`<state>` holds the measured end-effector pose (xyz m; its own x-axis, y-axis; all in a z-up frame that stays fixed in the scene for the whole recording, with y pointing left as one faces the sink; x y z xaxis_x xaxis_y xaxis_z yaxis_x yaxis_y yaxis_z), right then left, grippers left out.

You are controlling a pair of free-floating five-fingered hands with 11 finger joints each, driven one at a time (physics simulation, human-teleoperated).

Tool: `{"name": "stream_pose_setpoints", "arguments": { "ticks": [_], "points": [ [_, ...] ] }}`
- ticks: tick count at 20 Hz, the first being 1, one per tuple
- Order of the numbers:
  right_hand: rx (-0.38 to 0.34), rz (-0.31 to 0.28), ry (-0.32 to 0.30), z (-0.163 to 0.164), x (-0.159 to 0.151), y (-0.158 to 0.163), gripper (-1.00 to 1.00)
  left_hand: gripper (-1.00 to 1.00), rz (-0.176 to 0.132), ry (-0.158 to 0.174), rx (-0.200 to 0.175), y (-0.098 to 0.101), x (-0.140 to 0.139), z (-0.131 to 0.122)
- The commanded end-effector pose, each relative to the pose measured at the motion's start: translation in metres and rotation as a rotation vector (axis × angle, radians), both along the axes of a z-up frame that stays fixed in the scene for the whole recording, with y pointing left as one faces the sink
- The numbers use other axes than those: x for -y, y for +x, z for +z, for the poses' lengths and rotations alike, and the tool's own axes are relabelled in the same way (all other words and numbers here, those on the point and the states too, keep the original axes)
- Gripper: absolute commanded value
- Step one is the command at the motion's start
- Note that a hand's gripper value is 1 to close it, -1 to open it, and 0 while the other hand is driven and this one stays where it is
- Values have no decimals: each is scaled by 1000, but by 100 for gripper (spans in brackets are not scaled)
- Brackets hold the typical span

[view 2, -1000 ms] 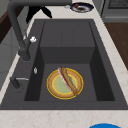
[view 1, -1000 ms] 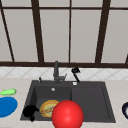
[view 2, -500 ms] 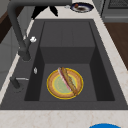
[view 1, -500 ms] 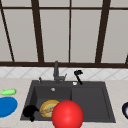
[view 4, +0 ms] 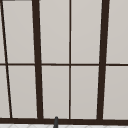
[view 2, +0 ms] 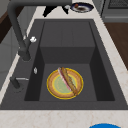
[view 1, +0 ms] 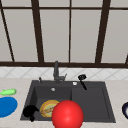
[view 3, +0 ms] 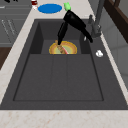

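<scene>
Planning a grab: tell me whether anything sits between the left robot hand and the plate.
Nothing visible does. In the front view the left robot hand is at the front left corner of the sink, the plate just right of it; the red ball overlaps the plate's other side.

Yellow-rimmed plate (view 2: 64,84) with food lies flat in sink (view 2: 67,32).

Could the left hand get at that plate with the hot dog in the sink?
Probably yes. The left hand hovers at the sink's front left corner, right beside the plate; the basin is open above it.
</scene>
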<state>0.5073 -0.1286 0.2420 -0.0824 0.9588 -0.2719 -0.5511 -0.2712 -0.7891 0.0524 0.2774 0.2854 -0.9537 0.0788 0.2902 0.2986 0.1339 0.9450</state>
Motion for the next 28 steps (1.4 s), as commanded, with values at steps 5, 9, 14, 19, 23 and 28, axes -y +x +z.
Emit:
{"name": "stream_pose_setpoints", "arguments": {
  "ticks": [5, 9, 14, 19, 23, 28],
  "points": [
    [27, 54, 71, -1, 19, -36, -100, 0, 0, 0, 0, 0, 0, 0],
    [4, 93, 112, -1, 25, -55, -100, 0, 0, 0, 0, 0, 0, 0],
    [0, 128, 186, -13, 34, -81, -100, 0, 0, 0, 0, 0, 0, 0],
    [0, 148, 252, -20, 40, -111, -100, 0, 0, 0, 0, 0, 0, 0],
    [0, 129, 247, -26, 41, -145, -100, 0, 0, 0, 0, 0, 0, 0],
    [-17, 112, 239, -32, 42, -183, -100, 0, 0, 0, 0, 0, 0, 0]
  ]
}}
